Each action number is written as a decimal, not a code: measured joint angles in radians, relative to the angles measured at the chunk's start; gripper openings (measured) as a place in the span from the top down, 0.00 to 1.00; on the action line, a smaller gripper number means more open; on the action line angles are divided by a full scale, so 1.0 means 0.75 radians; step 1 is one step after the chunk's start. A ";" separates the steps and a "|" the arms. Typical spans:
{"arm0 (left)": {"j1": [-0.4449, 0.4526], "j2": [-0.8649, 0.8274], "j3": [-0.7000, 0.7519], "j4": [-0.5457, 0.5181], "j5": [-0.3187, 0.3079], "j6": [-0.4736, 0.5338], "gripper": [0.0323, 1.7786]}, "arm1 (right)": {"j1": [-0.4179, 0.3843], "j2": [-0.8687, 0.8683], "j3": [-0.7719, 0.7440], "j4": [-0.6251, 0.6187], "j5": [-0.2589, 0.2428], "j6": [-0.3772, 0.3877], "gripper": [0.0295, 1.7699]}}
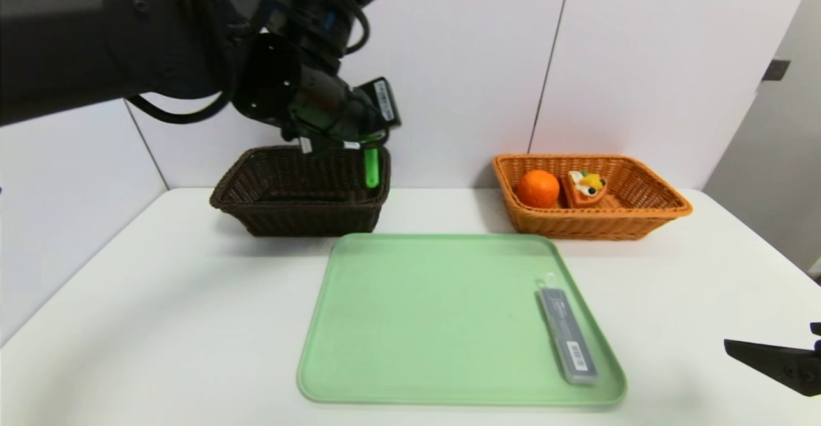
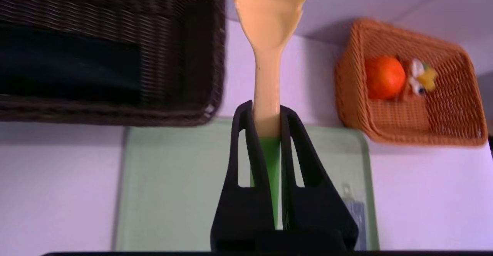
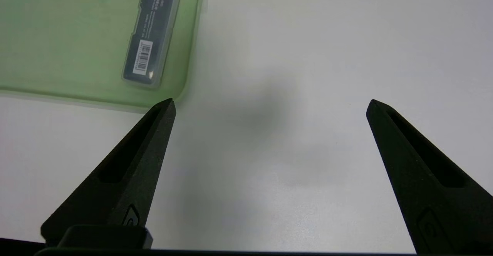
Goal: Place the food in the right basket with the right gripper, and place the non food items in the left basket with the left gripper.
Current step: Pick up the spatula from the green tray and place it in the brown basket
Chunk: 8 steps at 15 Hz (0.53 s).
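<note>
My left gripper [image 1: 351, 141] is shut on a pasta server [image 2: 267, 55] with a beige toothed head and a green handle [image 1: 371, 168]. It holds the tool in the air over the right end of the dark brown left basket [image 1: 301, 214]. In the left wrist view the gripper [image 2: 265, 111] clamps the neck where beige meets green. The orange right basket [image 1: 596, 224] holds an orange [image 1: 537, 188] and a small cake slice [image 1: 585, 187]. A grey packaged item [image 1: 567, 336] lies on the green tray [image 1: 417, 323]. My right gripper [image 3: 271, 105] is open and empty over bare table beside the tray's near right corner.
The two baskets stand at the back of the white table [image 1: 160, 298], against a white panelled wall. The tray lies in front of them, between the two. My right gripper [image 1: 770, 357] sits low at the table's near right edge.
</note>
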 joint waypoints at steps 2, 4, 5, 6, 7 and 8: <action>0.137 -0.009 0.000 0.000 -0.029 -0.026 0.95 | 0.000 0.018 -0.044 0.001 0.001 0.003 0.03; 0.256 0.006 0.000 0.001 -0.096 -0.092 0.95 | 0.000 0.032 -0.067 0.001 0.001 0.001 0.03; 0.314 0.028 0.000 0.001 -0.119 -0.136 0.95 | 0.000 0.038 -0.074 0.000 0.001 0.000 0.03; 0.359 0.054 0.000 0.001 -0.130 -0.184 0.95 | 0.000 0.043 -0.075 0.001 0.002 0.000 0.03; 0.396 0.085 0.000 -0.001 -0.135 -0.241 0.95 | 0.000 0.046 -0.075 0.000 0.001 0.000 0.03; 0.429 0.124 0.000 -0.008 -0.139 -0.309 0.95 | 0.000 0.049 -0.074 0.000 0.001 -0.001 0.03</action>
